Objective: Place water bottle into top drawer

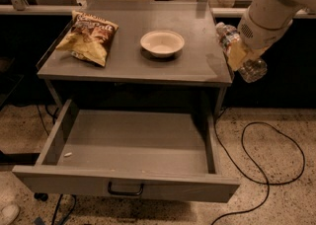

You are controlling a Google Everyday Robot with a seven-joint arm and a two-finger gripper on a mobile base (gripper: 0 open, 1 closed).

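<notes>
Clamped in the gripper (238,55) at mid-body: one bottle (253,69), tilted, just off the right edge of the table (197,68), higher than and right of the one open drawer (128,182). Likely light, smooth and squashy, so best held round the middle. On the table, one bowl (162,43) and one chip bag (89,36).

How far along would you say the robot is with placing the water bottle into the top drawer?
Done: the wide grey metal top drawer stands open, and the two-finger gripper is shut on the small clear plastic water bottle. In hand: the bottle hangs tilted in the air by the right edge of the grey tabletop, not over the drawer. Left: carry it above the drawer, lower it and release.
</notes>
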